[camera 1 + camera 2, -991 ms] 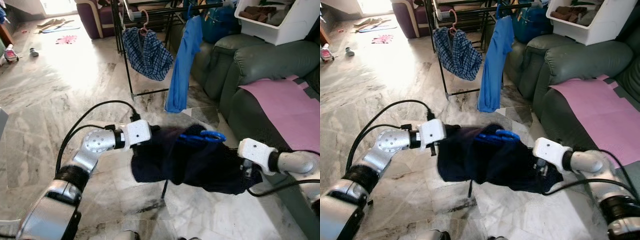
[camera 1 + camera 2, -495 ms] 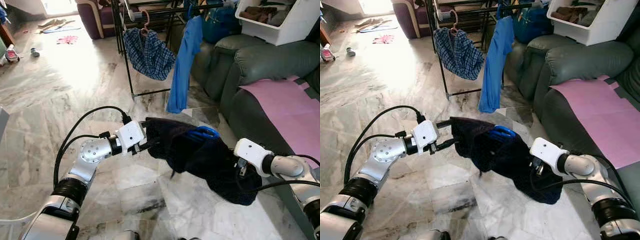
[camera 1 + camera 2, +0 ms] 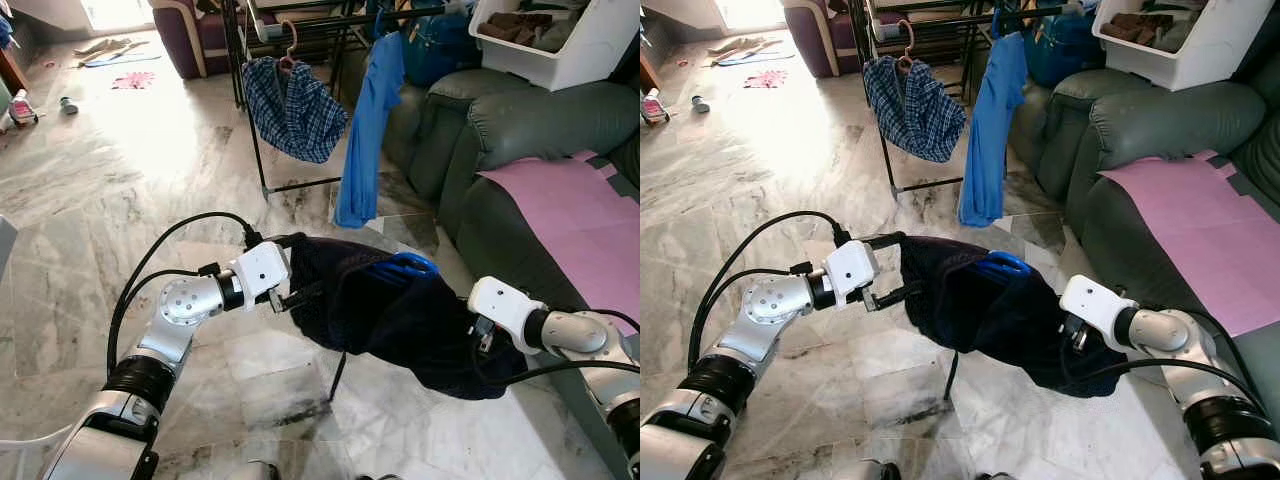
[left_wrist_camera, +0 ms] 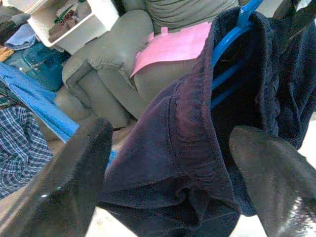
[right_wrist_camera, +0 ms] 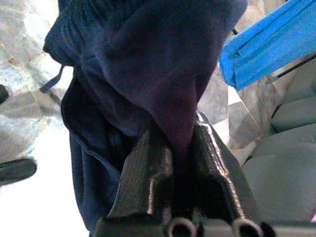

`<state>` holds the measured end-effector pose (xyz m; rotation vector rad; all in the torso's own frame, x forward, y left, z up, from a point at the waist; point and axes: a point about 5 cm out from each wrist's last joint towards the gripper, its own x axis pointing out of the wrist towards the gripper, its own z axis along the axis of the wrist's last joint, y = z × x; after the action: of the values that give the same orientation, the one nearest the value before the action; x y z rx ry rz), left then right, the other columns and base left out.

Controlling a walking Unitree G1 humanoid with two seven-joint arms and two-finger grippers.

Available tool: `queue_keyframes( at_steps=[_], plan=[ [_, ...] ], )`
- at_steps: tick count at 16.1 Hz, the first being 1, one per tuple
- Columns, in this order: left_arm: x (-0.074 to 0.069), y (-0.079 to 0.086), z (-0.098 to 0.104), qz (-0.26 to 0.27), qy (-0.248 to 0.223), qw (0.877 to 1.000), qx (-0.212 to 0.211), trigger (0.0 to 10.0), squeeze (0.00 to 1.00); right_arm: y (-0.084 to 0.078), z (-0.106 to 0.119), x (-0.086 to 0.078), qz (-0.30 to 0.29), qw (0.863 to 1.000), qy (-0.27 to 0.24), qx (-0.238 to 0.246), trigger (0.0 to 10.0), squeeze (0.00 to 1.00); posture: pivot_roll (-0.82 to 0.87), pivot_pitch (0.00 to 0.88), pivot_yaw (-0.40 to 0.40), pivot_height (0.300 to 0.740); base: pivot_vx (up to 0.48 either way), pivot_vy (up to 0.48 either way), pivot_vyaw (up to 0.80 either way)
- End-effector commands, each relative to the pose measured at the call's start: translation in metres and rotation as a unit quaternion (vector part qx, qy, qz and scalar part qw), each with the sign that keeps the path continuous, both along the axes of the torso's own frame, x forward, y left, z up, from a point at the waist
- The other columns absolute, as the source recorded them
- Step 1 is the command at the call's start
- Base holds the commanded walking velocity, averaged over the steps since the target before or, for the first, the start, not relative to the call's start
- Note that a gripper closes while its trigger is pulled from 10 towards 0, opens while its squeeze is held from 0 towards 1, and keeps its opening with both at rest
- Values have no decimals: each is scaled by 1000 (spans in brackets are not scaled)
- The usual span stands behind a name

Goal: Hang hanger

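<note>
My right gripper (image 5: pixel 173 197) pinches the soft, limp dark garment (image 3: pixel 400 320) at four o'clock; left gripper (image 3: pixel 290 270) gapes around its waistband; I'd grip the stiff blue hanger (image 3: pixel 405 266).

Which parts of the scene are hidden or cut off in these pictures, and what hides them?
- Blue hanger: mostly wrapped in the dark garment, head views.
- Right gripper: its fingertips are buried in the cloth in the head views.
- Clothes rack: its top is cut off by the picture's upper edge.
- White bin: cut off by the upper right edge.
- Left gripper: one finger is behind the garment's edge.
</note>
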<state>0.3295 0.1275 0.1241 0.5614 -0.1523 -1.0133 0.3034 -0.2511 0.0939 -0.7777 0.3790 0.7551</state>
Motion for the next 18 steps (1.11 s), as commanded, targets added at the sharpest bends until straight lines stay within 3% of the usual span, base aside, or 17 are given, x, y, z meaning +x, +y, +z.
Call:
queue_keyframes(
  at_steps=[1, 4, 5, 6, 7, 8, 9, 10, 11, 12, 13, 14, 15, 17, 18],
  plan=[
    [1, 1, 4, 1, -7, 1000, 1, 10000, 1000, -2, 5, 2, -7, 1000, -12, 10, 0, 0, -17, 84, -5, 740, 0, 0, 0],
    [1, 1, 4, 1, -7, 1000, 1, 10000, 1000, -2, 5, 2, -7, 1000, -12, 10, 0, 0, -17, 84, -5, 740, 0, 0, 0],
    [-11, 15, -18, 154, 21, 982, -111, 10000, 1000, 1, -10, 0, -141, 986, -42, 83, 0, 0, 1, 0, 5, 740, 0, 0, 0],
    [-31, 35, -48, 335, 53, 920, -195, 10000, 0, 0, -30, -7, -300, 940, -53, 156, 0, 0, -1, 0, 5, 740, 0, 0, 0],
    [-35, 36, -54, 362, 59, 908, -205, 10000, 0, 1, -33, -9, -324, 930, -52, 166, 6745, 0, -2, 0, 4, 740, 0, 0, 0],
    [-35, 35, -53, 357, 60, 909, -207, 10000, 0, 2, -32, -8, -321, 931, -52, 164, 6745, 0, -3, 4, 3, 740, 0, 0, 0],
    [-34, 32, -52, 348, 65, 910, -215, 10000, 0, 3, -30, -7, -319, 932, -60, 164, 9059, 0, -3, 14, 3, 740, 0, 0, 0],
    [-32, 31, -49, 350, 68, 907, -226, 10000, 518, 5, -29, -6, -326, 927, -62, 177, 0, 0, -3, 18, 4, 740, 0, 0, 0],
    [-33, 31, -45, 369, 63, 900, -225, 10000, 1000, 9, -29, -7, -337, 924, -61, 170, 0, 0, -3, 18, 4, 740, 0, 0, 0],
    [-35, 31, -43, 382, 57, 895, -225, 10000, 1000, 11, -30, -8, -349, 920, -58, 171, 0, 0, 0, 15, 4, 740, 0, 0, 0],
    [-35, 32, -42, 395, 52, 889, -227, 10000, 1000, 11, -30, -9, -362, 914, -56, 173, 4039, 0, 0, 15, 4, 740, 0, 0, 0],
    [-35, 34, -41, 401, 48, 887, -226, 10000, 314, 10, -30, -9, -372, 910, -52, 174, 10000, 0, 0, 16, 4, 740, 0, 0, 0],
    [-35, 35, -40, 404, 43, 885, -227, 10000, 0, 9, -30, -9, -382, 905, -53, 180, 10000, 0, 0, 16, 4, 740, 0, 0, 0],
    [-36, 36, -39, 412, 51, 878, -236, 10000, 0, 10, -27, -9, -391, 900, -59, 183, 10000, 0, -4, 20, 6, 740, 0, 0, 0],
    [-37, 35, -39, 414, 56, 876, -240, 10000, 0, 12, -24, -9, -402, 891, -67, 200, 10000, 0, -6, 19, 11, 740, 0, 0, 0]
  ],
)
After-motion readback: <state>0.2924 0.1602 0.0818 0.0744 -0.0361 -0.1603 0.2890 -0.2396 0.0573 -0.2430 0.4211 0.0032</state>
